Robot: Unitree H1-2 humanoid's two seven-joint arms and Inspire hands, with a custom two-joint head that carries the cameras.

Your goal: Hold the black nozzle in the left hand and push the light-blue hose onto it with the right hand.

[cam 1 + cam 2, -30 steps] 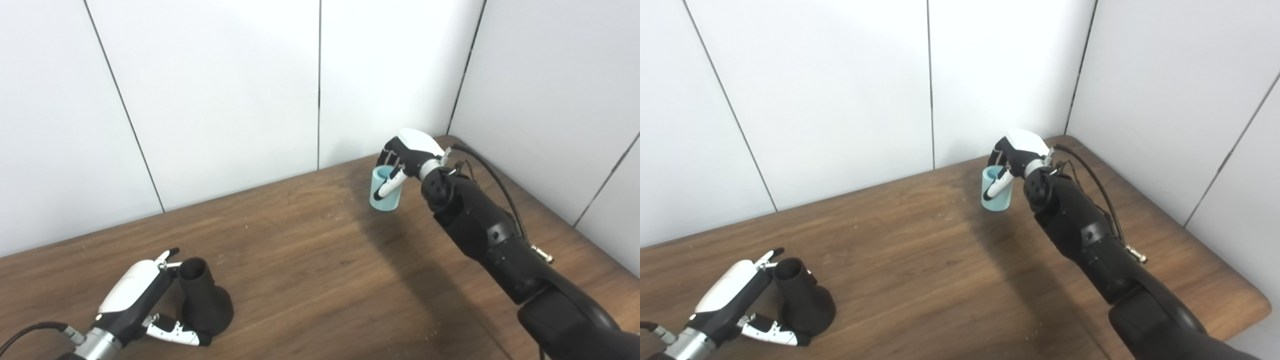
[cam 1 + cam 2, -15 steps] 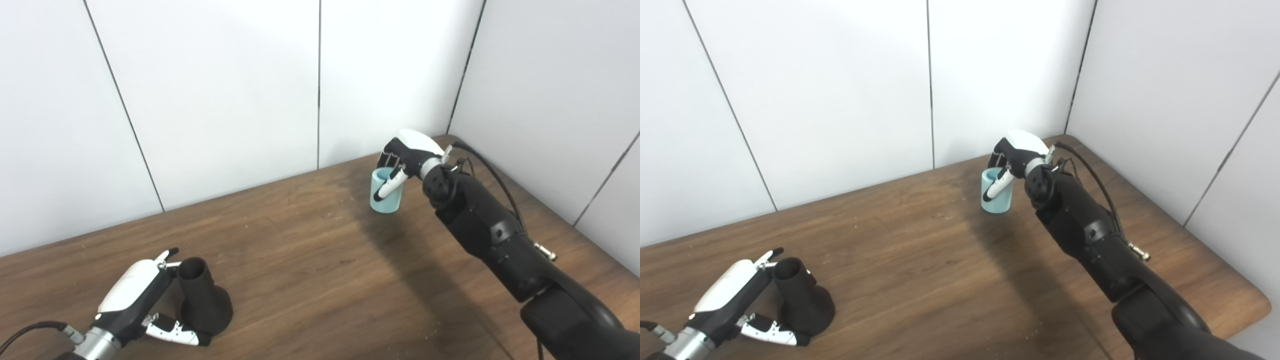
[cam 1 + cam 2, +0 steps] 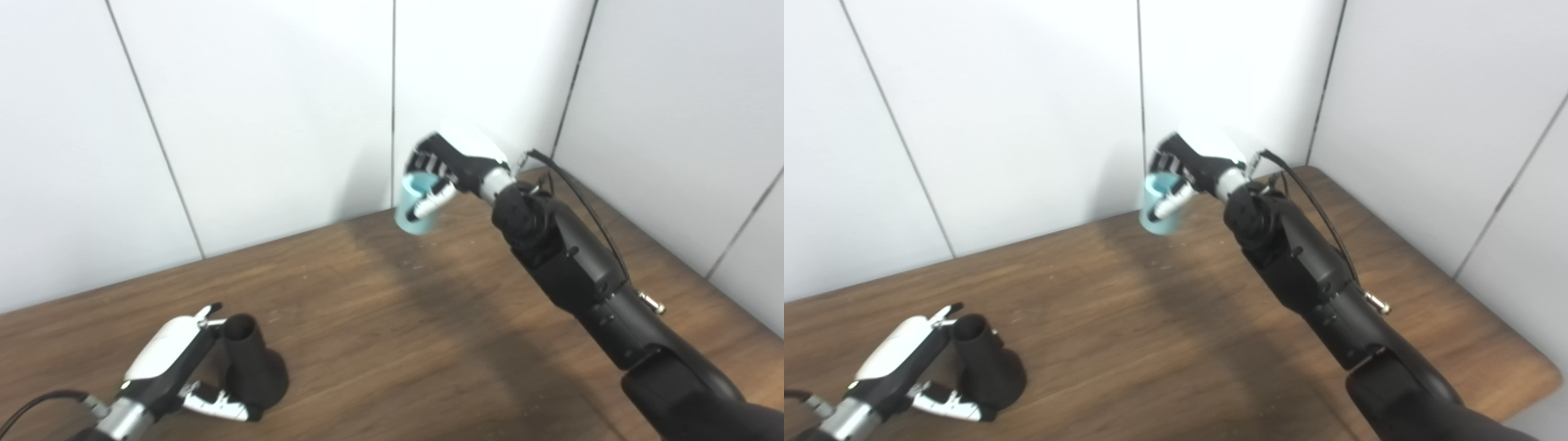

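Observation:
The black nozzle [image 3: 252,367] stands upright on its flared base at the near left of the wooden table [image 3: 392,318]. My left hand [image 3: 168,361] sits against its left side. One finger is stretched out behind the neck, the thumb lies low by the base, and another finger curls round the neck. My right hand [image 3: 456,162] is shut on the short light-blue hose [image 3: 415,211], thumb across its front, holding it tilted in the air above the table's far edge. The hose is motion-blurred.
White wall panels close off the back and right of the table. A black cable [image 3: 588,208] loops beside the right forearm. The table's right corner [image 3: 1540,367] is rounded.
My right hand has lifted the light-blue hose off the table and carried it up and to the left. The left hand and the nozzle have stayed put. The camera has shifted slightly.

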